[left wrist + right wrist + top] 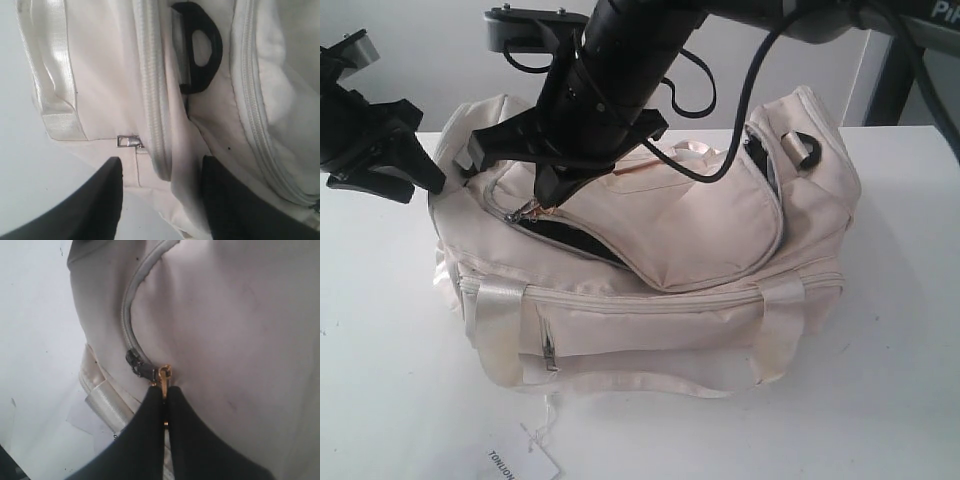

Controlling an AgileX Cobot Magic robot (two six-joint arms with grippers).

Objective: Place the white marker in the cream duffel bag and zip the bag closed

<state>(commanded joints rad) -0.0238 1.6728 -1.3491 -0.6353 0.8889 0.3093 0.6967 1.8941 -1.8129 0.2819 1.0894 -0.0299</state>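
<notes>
The cream duffel bag [700, 220] lies on the white table [390, 380]. Its top zip is partly open, and dark lining [570, 238] shows in the gap. My right gripper [535, 205] reaches across to the bag's left top and is shut on the gold zipper charm [164, 375], right at the slider [137, 365]. My left gripper [432, 180] is at the bag's left end. Its fingers [112, 190] stand apart, with a fold of cream fabric [185, 175] between them, close to one finger. The white marker is not in view.
A flat white paper tag [525, 460] lies on the table in front of the bag. A black D-ring [202, 47] and a silver zip pull [127, 142] show on the bag's end. Shiny webbing handles [500, 310] hang down the front.
</notes>
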